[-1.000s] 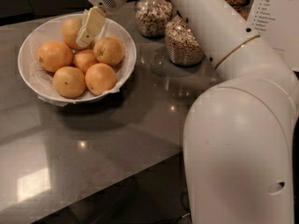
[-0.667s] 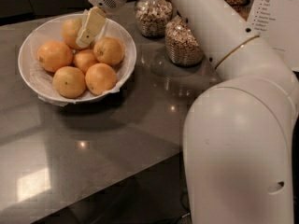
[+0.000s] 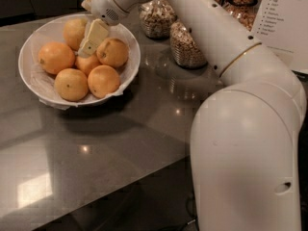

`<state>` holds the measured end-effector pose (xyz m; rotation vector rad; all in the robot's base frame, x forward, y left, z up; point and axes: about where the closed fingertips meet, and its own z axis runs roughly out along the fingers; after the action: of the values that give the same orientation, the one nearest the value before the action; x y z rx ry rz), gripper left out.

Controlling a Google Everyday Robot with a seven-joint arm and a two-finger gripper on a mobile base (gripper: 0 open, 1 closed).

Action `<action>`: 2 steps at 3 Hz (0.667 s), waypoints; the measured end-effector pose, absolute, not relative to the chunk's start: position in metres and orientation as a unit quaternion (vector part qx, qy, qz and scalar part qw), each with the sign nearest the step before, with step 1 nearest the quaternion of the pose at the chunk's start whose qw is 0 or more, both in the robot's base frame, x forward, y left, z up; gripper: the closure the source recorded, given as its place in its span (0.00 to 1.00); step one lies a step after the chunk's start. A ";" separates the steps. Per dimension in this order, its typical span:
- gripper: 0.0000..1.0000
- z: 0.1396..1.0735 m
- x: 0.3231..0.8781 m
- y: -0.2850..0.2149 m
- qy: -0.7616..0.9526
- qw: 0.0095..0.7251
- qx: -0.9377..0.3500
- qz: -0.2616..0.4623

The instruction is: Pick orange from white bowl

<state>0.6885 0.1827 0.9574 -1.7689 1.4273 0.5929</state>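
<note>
The white bowl [image 3: 30, 79] with a crinkled paper liner sits at the table's far left and holds several oranges. The palest, yellow-orange orange [image 3: 73, 31] lies at the back of the bowl. My gripper [image 3: 90, 43] reaches down into the bowl from the upper right. It sits right beside the pale orange, between it and a deeper-orange one [image 3: 113, 52], and its tip is over a small orange [image 3: 87, 64] in the middle. The gripper's far side is hidden behind the wrist.
Three other deep-orange fruits [image 3: 55, 57], [image 3: 71, 84], [image 3: 103, 80] fill the bowl's front. Glass jars of grain [image 3: 157, 18], [image 3: 186, 45] stand behind my arm. A printed sign [image 3: 285, 23] stands at the far right. The table's front edge [image 3: 144, 170] runs diagonally.
My gripper has dropped a little lower among the oranges. The bowl and fruit have not moved.
</note>
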 end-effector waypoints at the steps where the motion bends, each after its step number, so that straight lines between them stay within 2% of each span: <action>1: 0.00 0.957 0.689 0.183 0.561 0.386 -0.695 0.233; 2: 0.10 0.957 0.689 0.183 0.561 0.386 -0.695 0.233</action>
<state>0.6885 0.1828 0.9574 -1.7690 1.4273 0.5930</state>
